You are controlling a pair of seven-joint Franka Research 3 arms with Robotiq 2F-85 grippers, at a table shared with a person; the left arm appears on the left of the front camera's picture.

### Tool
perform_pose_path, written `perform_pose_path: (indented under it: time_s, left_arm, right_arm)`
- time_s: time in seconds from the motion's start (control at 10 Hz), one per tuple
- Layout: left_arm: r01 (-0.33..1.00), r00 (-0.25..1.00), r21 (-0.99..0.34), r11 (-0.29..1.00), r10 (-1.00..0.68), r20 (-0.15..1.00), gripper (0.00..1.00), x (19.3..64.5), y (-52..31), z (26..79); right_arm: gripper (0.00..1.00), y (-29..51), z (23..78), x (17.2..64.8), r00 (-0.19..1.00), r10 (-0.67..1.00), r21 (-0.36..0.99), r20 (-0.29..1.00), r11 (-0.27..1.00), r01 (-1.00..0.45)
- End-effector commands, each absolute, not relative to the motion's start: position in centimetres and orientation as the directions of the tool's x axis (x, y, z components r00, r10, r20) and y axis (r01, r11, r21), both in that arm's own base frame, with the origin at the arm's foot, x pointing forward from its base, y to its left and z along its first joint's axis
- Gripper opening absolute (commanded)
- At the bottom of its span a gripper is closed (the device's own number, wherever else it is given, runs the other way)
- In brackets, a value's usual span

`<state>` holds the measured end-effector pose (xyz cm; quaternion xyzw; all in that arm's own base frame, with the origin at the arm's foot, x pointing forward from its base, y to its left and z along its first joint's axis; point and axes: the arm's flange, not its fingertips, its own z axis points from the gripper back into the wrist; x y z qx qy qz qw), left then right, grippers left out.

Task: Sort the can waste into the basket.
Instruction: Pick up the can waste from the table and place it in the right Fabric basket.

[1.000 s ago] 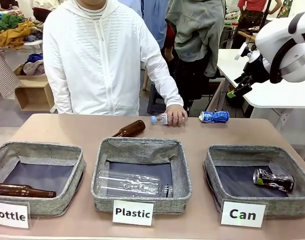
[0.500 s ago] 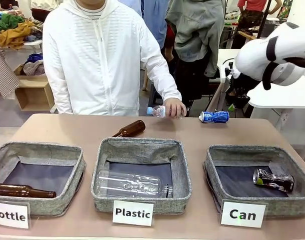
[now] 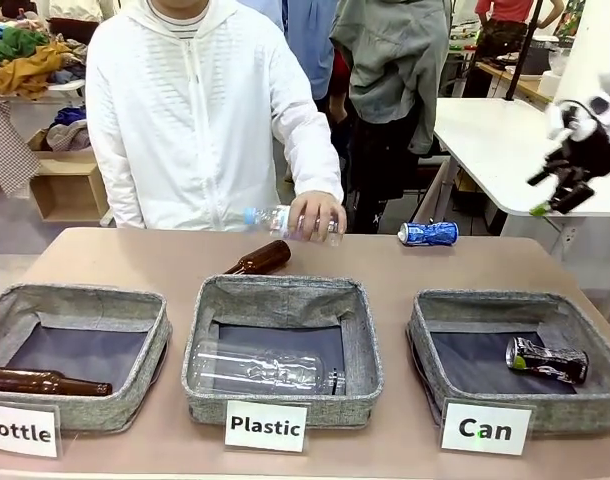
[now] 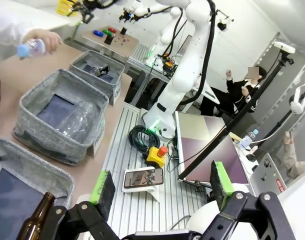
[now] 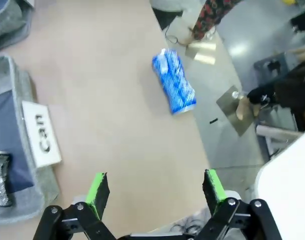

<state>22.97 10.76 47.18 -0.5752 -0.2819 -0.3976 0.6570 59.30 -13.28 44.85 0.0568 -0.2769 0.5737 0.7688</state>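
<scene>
My right gripper [image 3: 536, 196] hangs in the air past the far right corner of the tan table [image 3: 405, 262], jaws spread wide with nothing between them. The small dented blue can with white lettering [image 3: 428, 233] lies on its side on the bare tabletop near the far edge. It is lower than my right gripper and off to its left, well apart from it. Along my right fingers, the blue can sits far ahead of the open gap, roughly in line with it.

The square grey fabric basket [image 3: 515, 302] behind the white "Can" sign [image 3: 485, 428] stands at the table's near right. The dented black can with silver and green marks [image 3: 547, 360] lies on its dark bottom, toward the right wall.

My left gripper [image 4: 162, 182] is beside the table over a ribbed metal plate [image 4: 142, 210], jaws apart and empty.

At the far edge a person's hand [image 3: 317, 212] holds a clear plastic bottle [image 3: 275, 219] sideways above the table.
</scene>
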Motion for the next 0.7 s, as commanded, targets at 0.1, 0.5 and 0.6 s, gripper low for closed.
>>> perform_pose_path:
  time_s: [0.1,0.5,0.6]
  left_arm:
    - [0.849,0.522,-0.528,0.023,-0.196,0.830,1.00,22.9,10.8,47.3]
    - [0.849,0.522,-0.528,0.023,-0.196,0.830,1.00,22.9,10.8,47.3]
    - [0.849,0.522,-0.528,0.023,-0.196,0.830,1.00,22.9,10.8,47.3]
  right_arm:
    - [1.00,-11.4,42.8,59.2,0.191,0.845,-0.272,0.500,0.363,-0.891]
    - [1.00,-4.4,43.7,65.4,0.087,0.933,-0.310,0.348,0.202,-0.929]
    - [1.00,-2.4,43.5,67.7,0.075,0.952,-0.285,0.296,0.163,-0.945]
